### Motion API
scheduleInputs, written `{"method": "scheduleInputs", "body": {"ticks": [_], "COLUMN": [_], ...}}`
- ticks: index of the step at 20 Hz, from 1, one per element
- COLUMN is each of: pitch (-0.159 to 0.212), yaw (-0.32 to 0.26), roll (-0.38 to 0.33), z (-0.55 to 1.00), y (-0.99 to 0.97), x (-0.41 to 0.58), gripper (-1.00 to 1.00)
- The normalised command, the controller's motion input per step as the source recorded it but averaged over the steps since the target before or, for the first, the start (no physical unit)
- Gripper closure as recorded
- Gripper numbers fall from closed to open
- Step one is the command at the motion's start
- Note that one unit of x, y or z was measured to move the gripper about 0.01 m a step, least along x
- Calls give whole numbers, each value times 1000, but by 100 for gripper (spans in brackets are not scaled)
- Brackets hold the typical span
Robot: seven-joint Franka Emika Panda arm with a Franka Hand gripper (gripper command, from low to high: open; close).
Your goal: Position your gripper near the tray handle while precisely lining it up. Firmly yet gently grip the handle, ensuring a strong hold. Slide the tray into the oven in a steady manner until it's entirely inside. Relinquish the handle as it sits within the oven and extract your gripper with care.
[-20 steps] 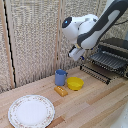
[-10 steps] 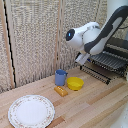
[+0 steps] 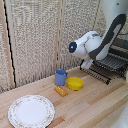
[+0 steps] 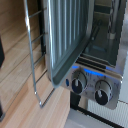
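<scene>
The tray [image 3: 109,65] is a dark ridged metal pan sticking out of the oven [image 3: 122,49] at the exterior view's right. Its handle [image 3: 95,75] is the thin bar along the front edge. My gripper [image 3: 86,64] hangs just above the tray's near-left corner; its fingers are too small and hidden to read. In the wrist view the tray's parallel ridges [image 4: 65,35] fill the middle, with a thin wire bar [image 4: 33,60] beside them over the wooden table. The oven's silver panel with two knobs [image 4: 91,89] sits close by. The dark fingertips show at the left edge there.
A blue mug [image 3: 61,77], a yellow bowl [image 3: 75,83] and a small orange object [image 3: 60,90] stand on the wooden table left of the tray. A round patterned white plate [image 3: 31,111] lies at the front left. A woven screen backs the table.
The arm has come down and shifted slightly toward the exterior view's right, bringing the hand closer to the tray's front edge. The table objects have not moved.
</scene>
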Motion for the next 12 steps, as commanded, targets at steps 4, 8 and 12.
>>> {"method": "scheduleInputs", "body": {"ticks": [4, 8, 12], "pitch": [12, 0, 0], "yaw": [105, 15, -48], "roll": [-252, -119, -57], "z": [-102, -59, -66], "y": [-348, -274, -384], "x": [19, 146, 236], "gripper": [-100, -100, -100]}}
